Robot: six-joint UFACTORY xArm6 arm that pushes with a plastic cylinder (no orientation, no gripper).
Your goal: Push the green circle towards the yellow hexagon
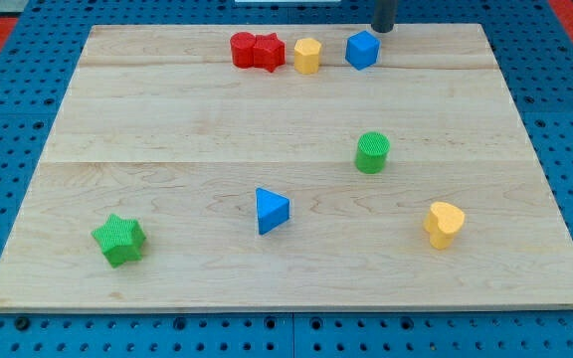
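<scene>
A pale wooden board lies on a blue pegboard bench. Along the view's top edge I see two touching red blocks, the yellow hexagon and a blue cube. My tip sits just right of the cube; I carry no pincer. The ribbed green circle stands mid-board, right of centre, well below the hexagon.
</scene>
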